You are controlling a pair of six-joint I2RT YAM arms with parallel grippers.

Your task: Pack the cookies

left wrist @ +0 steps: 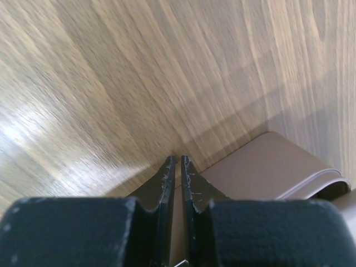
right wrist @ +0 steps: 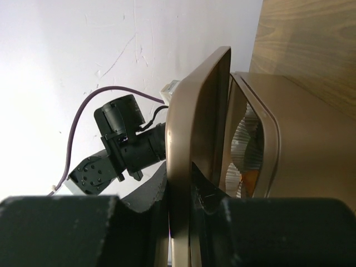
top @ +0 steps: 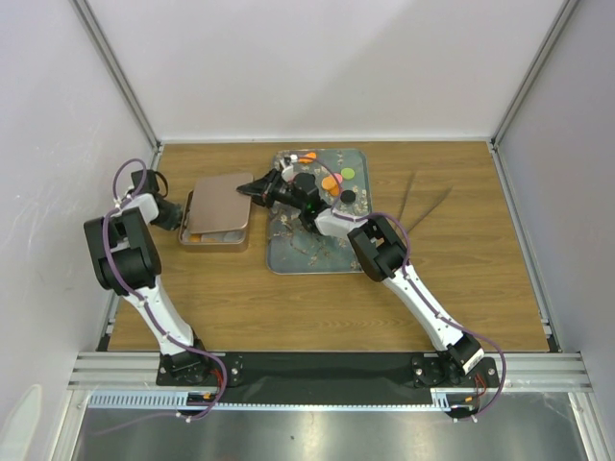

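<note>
On the floral tray [top: 288, 264], at the counter's [top: 461, 288] middle, the cookies [top: 330, 181] are seen as small orange, green and black discs, clustered on its far half. An orange piece [right wrist: 248, 179] is also glimpsed inside the brown tin [top: 213, 237], beside a pleated paper liner [right wrist: 245, 139]; whether it is a cookie cannot be told. The tin is set just left of the tray, with its lid [top: 219, 202] raised off the base along one side.

The lid's edge is clamped between the right fingers [right wrist: 181, 192], that arm being stretched across the tray from the near right. From the right wrist view the lid is seen tilted up, with a gap opened between it and the tin's rim.

At the tin's left end the left fingers [left wrist: 178, 167] are pressed together, with only a sliver between them. Brown metal is seen just beyond and under their tips; whether it is pinched cannot be told.
</note>
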